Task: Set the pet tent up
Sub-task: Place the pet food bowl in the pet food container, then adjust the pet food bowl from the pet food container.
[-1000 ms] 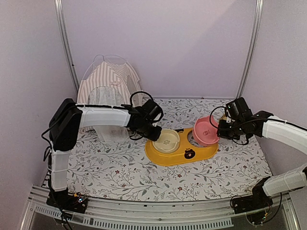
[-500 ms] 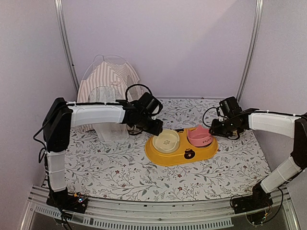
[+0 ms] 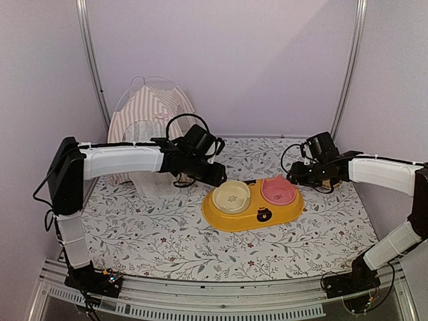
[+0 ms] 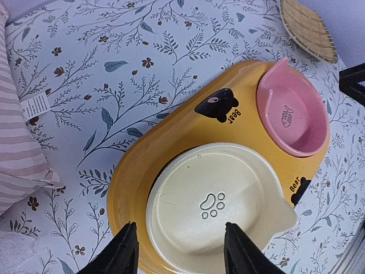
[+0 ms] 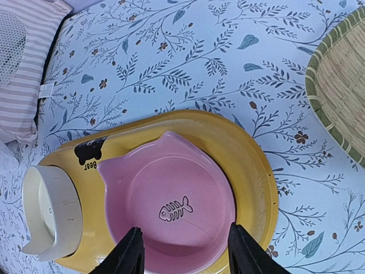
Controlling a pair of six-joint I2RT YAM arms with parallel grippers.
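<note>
The pink-and-white striped pet tent (image 3: 151, 115) sits at the 10 o'clock corner of the floral tablecloth (image 3: 167, 234), against the back wall. A thin clear pole (image 3: 131, 89) arches over its top and a white mesh panel (image 3: 148, 130) faces the arms. The left arm crosses in front of the tent's lower edge, and neither gripper touches the tent.

Near the middle of the table, slightly toward 3 o'clock, lies a yellow double feeder (image 3: 249, 217) with a small black bear face on its near rim. A cream bowl (image 3: 231, 195) stamped with a paw print fills its left well. A pink cat-eared bowl (image 3: 278, 191) stamped with a fish skeleton fills the right one.

The left gripper (image 3: 214, 175) hangs at the cream bowl's 10 o'clock. In the left wrist view its two black fingers (image 4: 123, 254) stand apart above the bowl's rim, with nothing between them. The right gripper (image 3: 295, 175) hangs at the pink bowl's 2 o'clock. In its own wrist view its jaws are likewise spread over that bowl's edge and are empty.

A round woven bamboo tray (image 5: 340, 94) lies on the cloth at the feeder's 2 o'clock, apart from it. The overhead camera shows part of it behind the right arm. A white care label (image 4: 35, 107) pokes from the tent's striped hem toward the feeder.
</note>
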